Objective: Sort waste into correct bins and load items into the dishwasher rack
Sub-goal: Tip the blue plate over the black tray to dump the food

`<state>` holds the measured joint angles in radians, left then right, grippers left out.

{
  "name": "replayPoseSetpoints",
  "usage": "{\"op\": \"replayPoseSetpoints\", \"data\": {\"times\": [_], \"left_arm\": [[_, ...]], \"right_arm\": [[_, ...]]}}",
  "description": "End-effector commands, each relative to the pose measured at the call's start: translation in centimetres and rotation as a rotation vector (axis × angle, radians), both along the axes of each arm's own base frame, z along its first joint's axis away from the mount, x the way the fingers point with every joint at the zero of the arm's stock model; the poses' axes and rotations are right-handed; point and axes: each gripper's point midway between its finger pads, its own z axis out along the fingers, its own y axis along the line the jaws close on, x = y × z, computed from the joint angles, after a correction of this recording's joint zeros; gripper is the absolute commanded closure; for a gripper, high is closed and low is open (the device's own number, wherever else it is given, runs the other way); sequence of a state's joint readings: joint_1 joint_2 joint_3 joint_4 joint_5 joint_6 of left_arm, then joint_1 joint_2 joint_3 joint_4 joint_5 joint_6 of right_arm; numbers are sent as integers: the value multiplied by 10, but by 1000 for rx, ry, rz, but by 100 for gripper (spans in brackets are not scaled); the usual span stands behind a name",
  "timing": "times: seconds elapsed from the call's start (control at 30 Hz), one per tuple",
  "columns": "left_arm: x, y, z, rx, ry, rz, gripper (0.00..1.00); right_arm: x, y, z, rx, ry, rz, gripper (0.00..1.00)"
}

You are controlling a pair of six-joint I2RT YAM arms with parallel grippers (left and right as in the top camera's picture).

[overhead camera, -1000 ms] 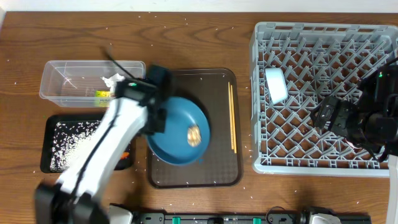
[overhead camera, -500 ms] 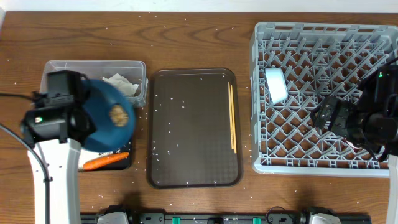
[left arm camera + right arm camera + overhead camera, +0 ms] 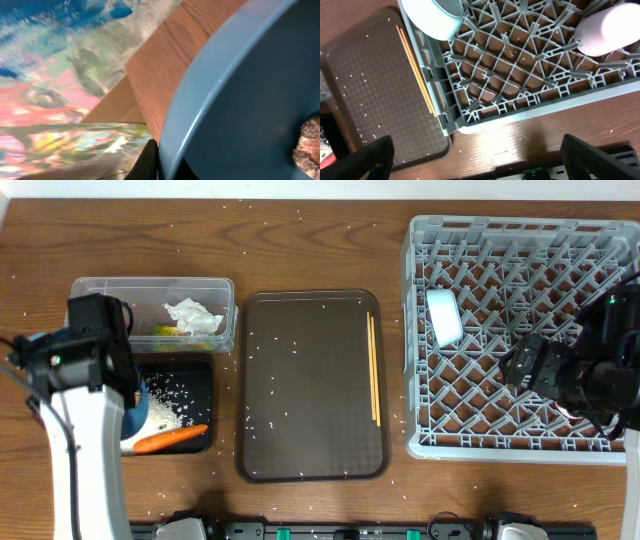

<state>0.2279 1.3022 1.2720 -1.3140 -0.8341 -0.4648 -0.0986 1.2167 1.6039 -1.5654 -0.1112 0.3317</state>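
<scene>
My left gripper (image 3: 128, 392) is shut on the rim of the large blue plate (image 3: 136, 418) and holds it steeply tilted over the black tray (image 3: 198, 366). In the left wrist view the plate (image 3: 240, 100) fills the right side, with the brown food lump (image 3: 307, 148) still on it and one finger (image 3: 152, 161) at its rim. Rice (image 3: 172, 392) and the carrot (image 3: 170, 440) lie in the black tray. The clear tub (image 3: 100, 290) holds the tissue (image 3: 193, 315) and the wrapper (image 3: 168, 331). My right gripper (image 3: 528, 366) (image 3: 485, 160) is open and empty over the rack's front.
The grey rack (image 3: 520, 240) holds a light-blue cup (image 3: 443, 316) (image 3: 434, 17) and a pink cup (image 3: 610, 31). The chopsticks (image 3: 373, 370) (image 3: 415, 70) lie along the right side of the brown serving tray (image 3: 310, 390). Rice grains are scattered on the table.
My left arm carried the blue plate from the brown tray left to over the black tray and tipped it steeply. The right arm has not moved.
</scene>
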Motion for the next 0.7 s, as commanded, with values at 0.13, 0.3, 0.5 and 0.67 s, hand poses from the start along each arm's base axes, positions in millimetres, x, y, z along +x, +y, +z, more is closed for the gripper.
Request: {"op": "replayPoseSetpoints", "data": {"times": [0.13, 0.3, 0.5, 0.67], "left_arm": [[16, 3, -6, 148, 284, -65, 94], [35, -4, 3, 246, 305, -140, 94], [38, -4, -1, 239, 310, -140, 94], [42, -2, 0, 248, 314, -153, 94]], "right_arm": [[3, -3, 2, -24, -17, 30, 1], [5, -3, 2, -25, -25, 30, 1], [6, -3, 3, -25, -28, 30, 1], [1, -2, 1, -23, -8, 31, 1]]}}
